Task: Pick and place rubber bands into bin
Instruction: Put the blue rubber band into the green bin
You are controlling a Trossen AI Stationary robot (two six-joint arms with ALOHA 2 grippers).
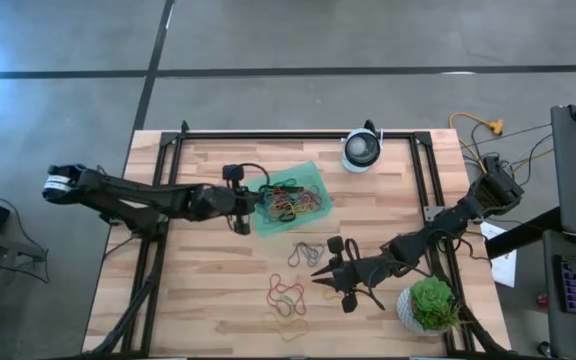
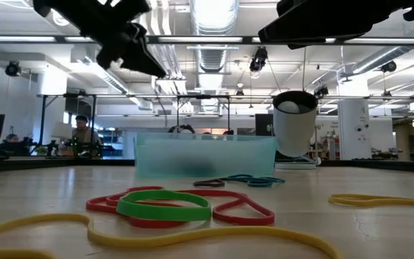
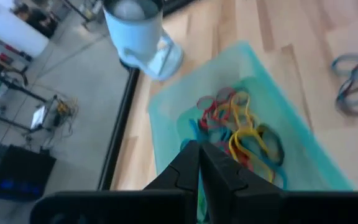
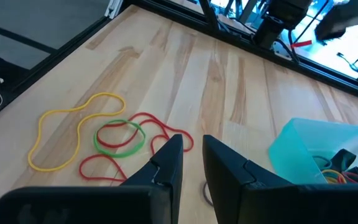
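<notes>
bright ceiling light strips (image 2: 214,18) are glaring white in the low view, washing out the room's upper middle. the nearest rubber bands (image 2: 164,208) are showing soft there, and the bin (image 2: 203,155) behind them is blurring too. the left wrist view is smearing throughout, as with motion. the table (image 1: 218,280) is lying evenly lit, with only faint shadows falling under the arms.

My wooden worktop (image 1: 208,290) carried the green bin (image 1: 273,222). Near the bin lay loose rubber bands (image 1: 288,294), with a round white device (image 1: 361,151) and potted plant (image 1: 431,304) farther off.
</notes>
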